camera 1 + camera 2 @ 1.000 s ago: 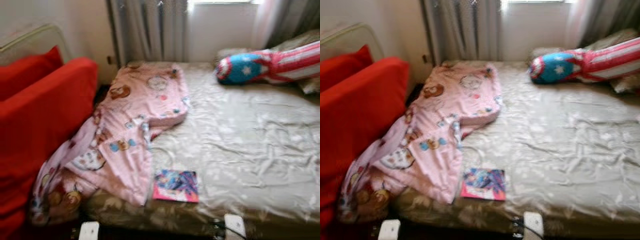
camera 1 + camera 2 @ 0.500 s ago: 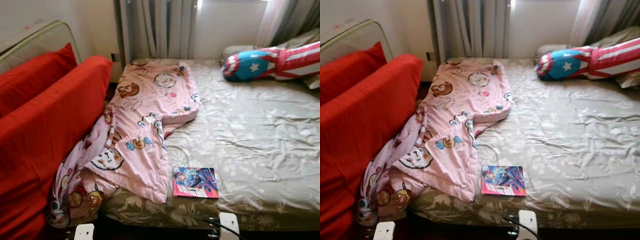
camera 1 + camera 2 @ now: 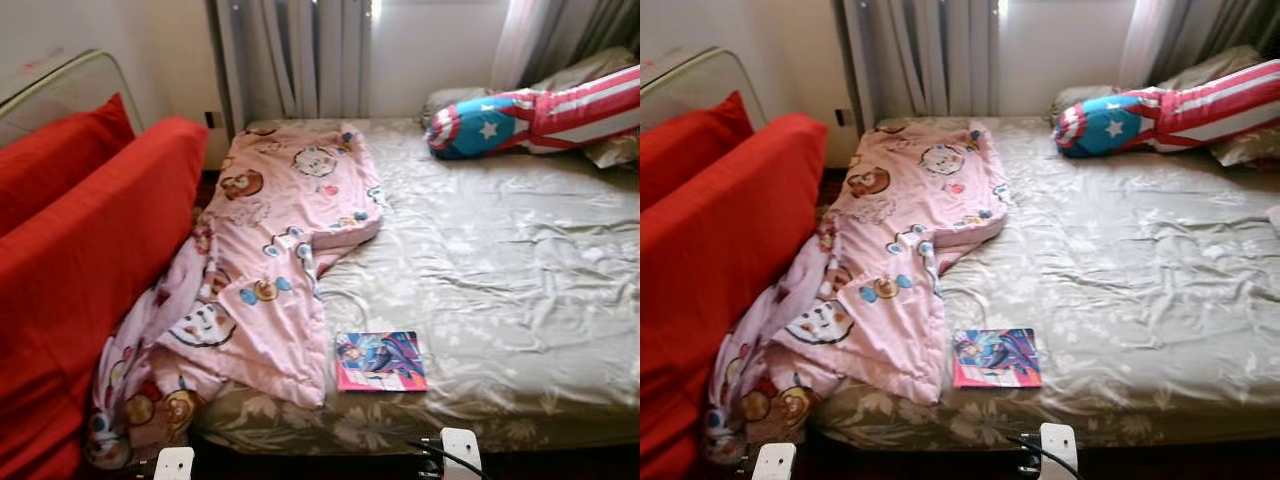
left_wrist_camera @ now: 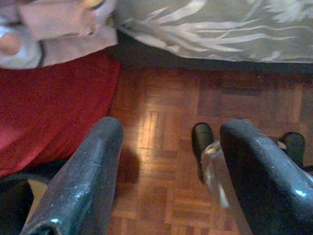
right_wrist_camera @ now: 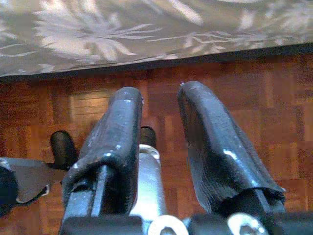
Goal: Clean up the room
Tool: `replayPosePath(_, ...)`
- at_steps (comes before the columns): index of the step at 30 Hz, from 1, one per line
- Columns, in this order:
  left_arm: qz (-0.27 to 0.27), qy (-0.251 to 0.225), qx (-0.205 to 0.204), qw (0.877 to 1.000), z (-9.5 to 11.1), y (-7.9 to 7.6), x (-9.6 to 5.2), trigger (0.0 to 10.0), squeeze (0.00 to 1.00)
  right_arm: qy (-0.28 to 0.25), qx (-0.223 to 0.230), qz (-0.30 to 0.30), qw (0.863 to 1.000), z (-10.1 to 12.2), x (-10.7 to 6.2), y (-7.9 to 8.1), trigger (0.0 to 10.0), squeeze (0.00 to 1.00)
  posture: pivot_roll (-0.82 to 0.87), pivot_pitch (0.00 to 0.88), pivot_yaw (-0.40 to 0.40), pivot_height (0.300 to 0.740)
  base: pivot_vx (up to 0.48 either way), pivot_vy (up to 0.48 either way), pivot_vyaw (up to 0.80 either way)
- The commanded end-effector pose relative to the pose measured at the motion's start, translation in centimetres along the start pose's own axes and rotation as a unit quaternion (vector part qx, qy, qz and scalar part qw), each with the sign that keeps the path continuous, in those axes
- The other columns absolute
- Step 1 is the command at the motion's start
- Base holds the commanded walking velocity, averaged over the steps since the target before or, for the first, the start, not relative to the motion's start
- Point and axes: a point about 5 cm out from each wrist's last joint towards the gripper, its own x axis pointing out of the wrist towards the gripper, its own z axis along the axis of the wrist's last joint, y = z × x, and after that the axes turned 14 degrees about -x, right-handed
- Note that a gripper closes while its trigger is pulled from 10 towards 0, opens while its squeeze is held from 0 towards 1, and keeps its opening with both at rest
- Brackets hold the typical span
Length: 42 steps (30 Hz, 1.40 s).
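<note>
Facing the bed (image 3: 520, 300), you had the book (image 3: 381, 361) lying flat near its foot edge at 6 o'clock, the pink blanket (image 3: 280, 250) close by it at 9 and spilling off toward the red sofa (image 3: 90, 260). I'd judge the book light, stiff and thin; pinch its near edge. No readable writing. Left tool (image 4: 168, 161) hung wide open over the floor, right tool (image 5: 159, 127) narrowly open, both empty.

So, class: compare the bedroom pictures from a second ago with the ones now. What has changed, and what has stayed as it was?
Only the camera has moved: the whole view shifted and went from blurred to sharp. Nothing was picked up or put down. The pink blanket still drapes over the bed's left edge, the book lies near the front edge, and the star pillow rests at the far end. Both grippers hang over the wooden floor.
</note>
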Motion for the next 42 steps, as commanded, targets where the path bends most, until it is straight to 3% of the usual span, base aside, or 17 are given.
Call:
replayPosePath(1, 0.001, 0.005, -0.003, 1.0, -0.3, 0.1, 0.0, 10.0, 0.0, 0.003, 0.001, -0.001, 1.0, -0.2, 0.0, -0.1, 10.0, 0.0, 0.03, 0.0, 0.009, 0.74, 0.0, 0.0, 0.0)
replayPosePath(14, -0.001, 0.005, -0.004, 1.0, -0.3, 0.0, 0.0, 10.0, 0.0, 0.0, 0.003, -0.003, 1.0, 0.0, 0.0, -0.1, 10.0, 0.0, 0.03, 0.0, 0.008, 0.74, 0.0, 0.0, 0.0)
replayPosePath(37, -0.003, 0.002, -0.01, 1.0, -0.2, -0.1, 0.0, 10.0, 0.0, -0.005, 0.006, -0.001, 1.0, 0.2, 0.0, -0.2, 10.0, 0.0, 0.03, 0.0, 0.001, 0.74, 0.258, 0.0, 0.0)
replayPosePath(42, -0.011, -0.017, -0.024, 1.0, 0.1, -0.2, -0.1, 10.0, 0.0, -0.033, 0.007, 0.001, 0.999, 1.4, 0.2, -0.2, 10.0, 0.0, 0.02, 0.0, 0.001, 0.74, 0.0, 0.0, 0.0)
